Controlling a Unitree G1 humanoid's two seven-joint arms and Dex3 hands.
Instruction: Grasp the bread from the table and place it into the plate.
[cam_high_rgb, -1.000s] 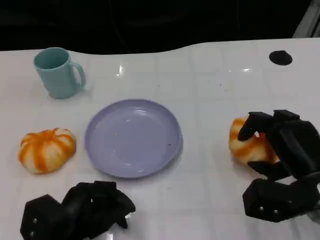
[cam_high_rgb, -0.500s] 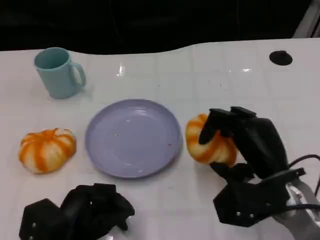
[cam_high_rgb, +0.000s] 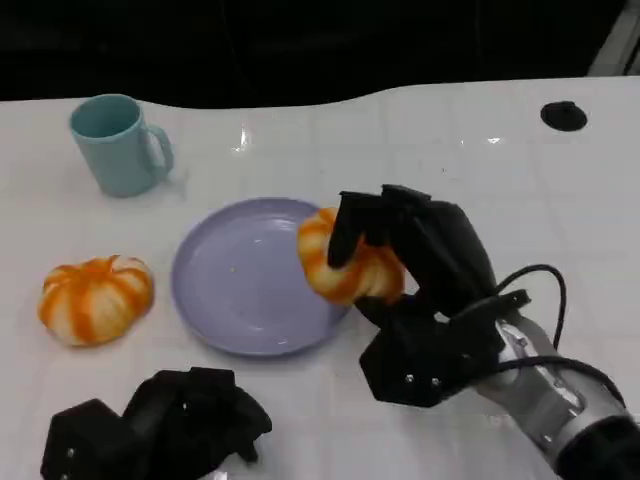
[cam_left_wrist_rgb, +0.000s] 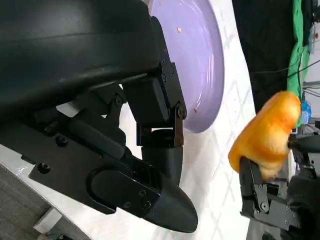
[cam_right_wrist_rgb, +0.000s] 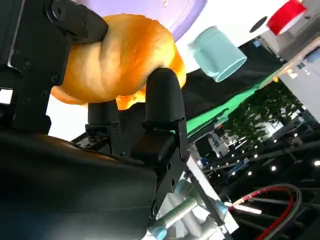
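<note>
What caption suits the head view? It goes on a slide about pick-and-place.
Right robot hand carries the bread over the purple plate's rim; a second bread waits nearby.

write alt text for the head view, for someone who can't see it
The robot's right hand holds an orange-striped bread roll over the right edge of a purple plate on a white table. A second roll lies left of the plate, a teal mug behind it, and the left hand sits near the front edge.

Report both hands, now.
Left hand: fingers curled in, holding nothing, low on the table.
Right hand: grips the bread over the plate's rim.
</note>
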